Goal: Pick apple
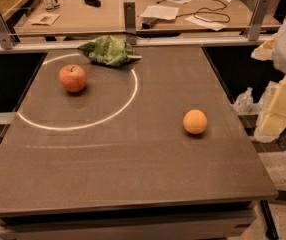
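Note:
The apple (pixel 73 78) is red-orange with a short dark stem. It sits on the brown table (pixel 133 159) at the far left, inside a thin white ring of light. My gripper (pixel 279 103) shows as white and pale yellow parts at the right edge of the view. It is off the table's right side, far from the apple, and nothing is seen in it.
An evenly orange round orange (pixel 195 122) lies at the table's right middle. A crumpled green bag (pixel 109 50) lies at the far edge, just right of the apple. Metal rail posts (pixel 129 16) and a cluttered desk (pixel 183 11) stand behind the table.

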`<state>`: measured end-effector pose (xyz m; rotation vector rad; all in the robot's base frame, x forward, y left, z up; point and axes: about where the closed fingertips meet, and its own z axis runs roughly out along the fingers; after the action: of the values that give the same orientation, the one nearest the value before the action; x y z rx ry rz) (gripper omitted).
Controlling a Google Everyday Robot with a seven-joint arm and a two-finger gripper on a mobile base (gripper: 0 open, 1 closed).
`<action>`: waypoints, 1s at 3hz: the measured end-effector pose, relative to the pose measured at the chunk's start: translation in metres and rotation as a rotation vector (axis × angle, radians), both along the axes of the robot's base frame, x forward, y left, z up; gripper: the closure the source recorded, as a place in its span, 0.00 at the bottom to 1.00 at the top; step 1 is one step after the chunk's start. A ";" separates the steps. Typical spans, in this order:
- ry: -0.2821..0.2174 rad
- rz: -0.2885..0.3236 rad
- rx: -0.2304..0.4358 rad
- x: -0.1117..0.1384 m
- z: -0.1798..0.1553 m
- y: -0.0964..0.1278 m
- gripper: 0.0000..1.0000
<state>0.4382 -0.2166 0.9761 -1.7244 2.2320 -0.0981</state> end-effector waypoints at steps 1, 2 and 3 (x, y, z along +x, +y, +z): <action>0.000 -0.004 0.004 0.001 -0.001 0.002 0.00; -0.011 -0.022 0.091 0.015 0.001 0.012 0.00; -0.071 -0.004 0.198 0.041 0.017 0.032 0.00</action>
<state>0.4793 -0.1850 0.9932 -1.5866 2.1170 0.0582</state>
